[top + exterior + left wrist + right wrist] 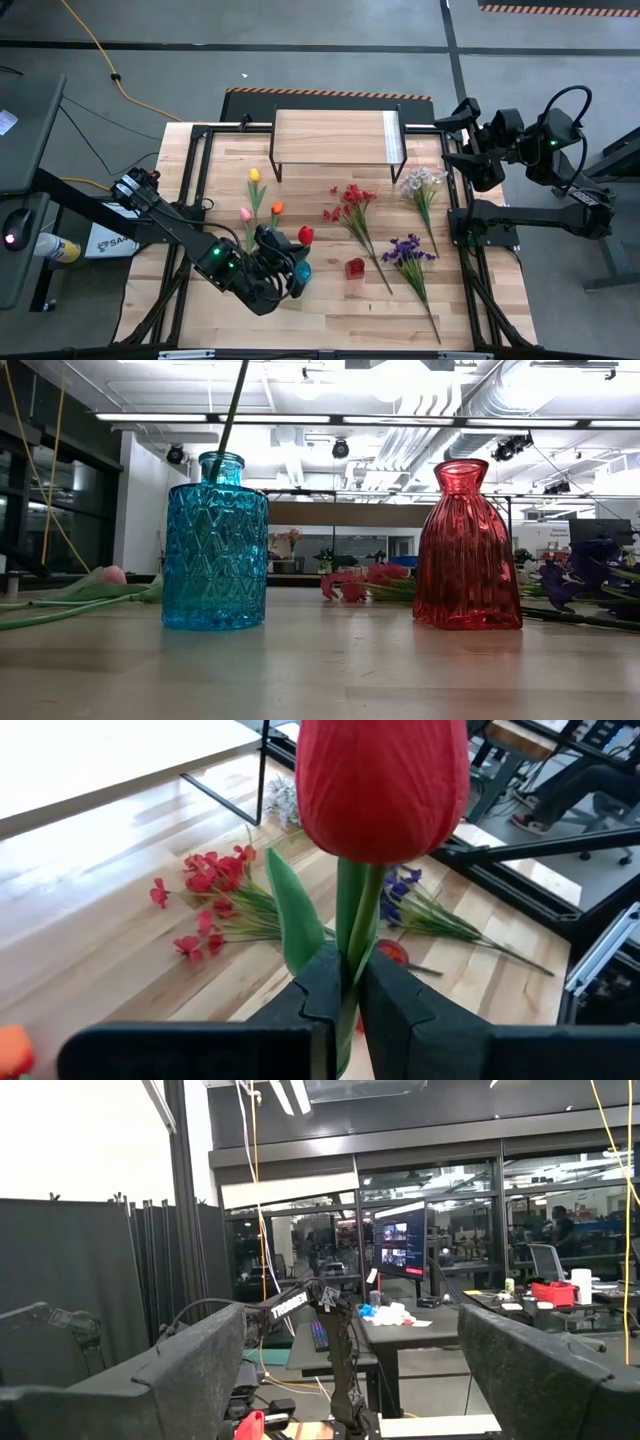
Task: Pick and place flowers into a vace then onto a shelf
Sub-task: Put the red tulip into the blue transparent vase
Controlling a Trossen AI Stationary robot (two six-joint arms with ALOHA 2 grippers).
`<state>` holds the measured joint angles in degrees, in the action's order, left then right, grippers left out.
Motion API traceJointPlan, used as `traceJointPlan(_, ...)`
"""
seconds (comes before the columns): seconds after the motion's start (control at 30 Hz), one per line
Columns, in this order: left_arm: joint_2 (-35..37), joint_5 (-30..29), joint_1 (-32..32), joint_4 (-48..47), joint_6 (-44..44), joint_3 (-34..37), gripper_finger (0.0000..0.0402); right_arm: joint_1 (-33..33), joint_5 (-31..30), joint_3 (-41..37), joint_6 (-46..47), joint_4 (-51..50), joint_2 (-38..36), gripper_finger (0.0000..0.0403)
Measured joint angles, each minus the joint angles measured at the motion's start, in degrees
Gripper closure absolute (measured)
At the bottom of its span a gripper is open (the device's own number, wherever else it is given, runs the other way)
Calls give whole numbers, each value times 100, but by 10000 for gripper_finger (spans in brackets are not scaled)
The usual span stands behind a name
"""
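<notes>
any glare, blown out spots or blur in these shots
Low view: ceiling lights glow brightly behind the blue vase and red vase, and the table nearest the camera is soft. Left wrist view: the shelf top is washed out nearly white, and the red tulip held in the left pincer fills the frame. Right wrist view: the upper corner is blown out white.

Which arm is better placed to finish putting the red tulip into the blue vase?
Left. The left gripper already has its jaws shut on the red tulip stem, right over the blue vase. The right gripper waits folded at the table's far right edge.
</notes>
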<state>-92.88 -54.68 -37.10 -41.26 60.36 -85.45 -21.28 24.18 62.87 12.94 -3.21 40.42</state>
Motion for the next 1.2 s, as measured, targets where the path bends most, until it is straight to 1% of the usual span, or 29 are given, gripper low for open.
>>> traceJointPlan(0.53,0,-20,-2,-541,22,0,332,2,-90,0,-58,1,0,49)
traceJointPlan(0.77,0,-3,0,-557,56,0,332,2,-87,0,-84,1,0,49)
traceJointPlan(1.0,0,14,2,-847,574,0,332,2,-87,0,-143,2,0,49)
traceJointPlan(1.2,0,57,2,-899,592,0,332,0,-87,0,-143,1,0,49)
